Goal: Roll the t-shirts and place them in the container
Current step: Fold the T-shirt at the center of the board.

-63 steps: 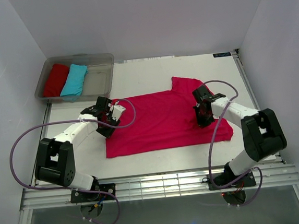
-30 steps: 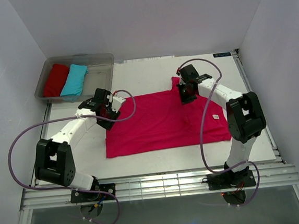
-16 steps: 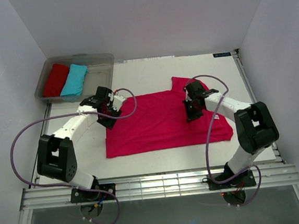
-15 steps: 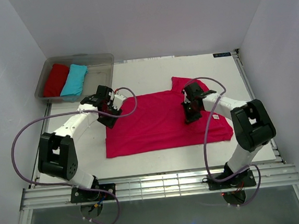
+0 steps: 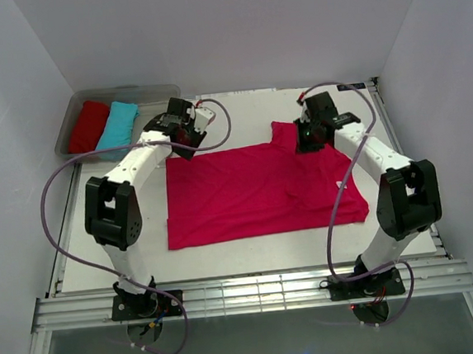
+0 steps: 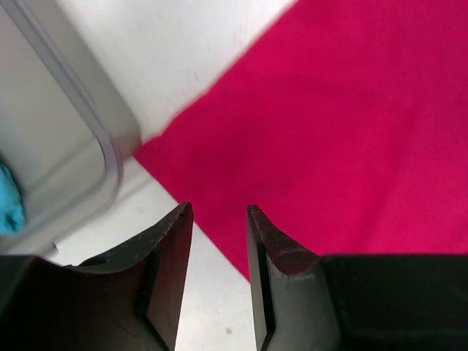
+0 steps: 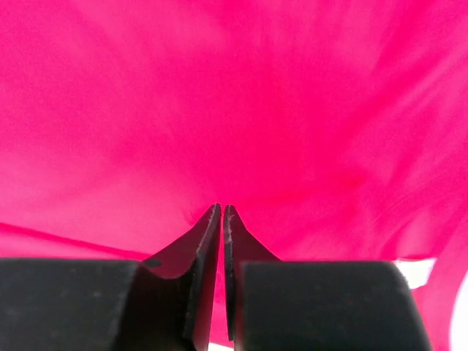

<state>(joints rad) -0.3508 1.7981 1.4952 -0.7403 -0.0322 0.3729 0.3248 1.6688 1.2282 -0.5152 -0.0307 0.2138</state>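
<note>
Pink t-shirt (image 5: 254, 188) lies spread flat on the white table (image 5: 239, 110), in front of both arms. The left arm stretches far forward, and the left gripper (image 6: 219, 208) sits over the shirt's far left corner, just beside a clear bin (image 5: 153, 91). Its fingers stand apart with nothing between them. The bin holds a rolled red shirt (image 5: 89, 125) and a rolled turquoise shirt (image 5: 119, 125). The right arm reaches forward to the shirt's far right sleeve. The right gripper (image 7: 221, 208) points at the cloth with its fingers pressed together; they pinch no fabric.
</note>
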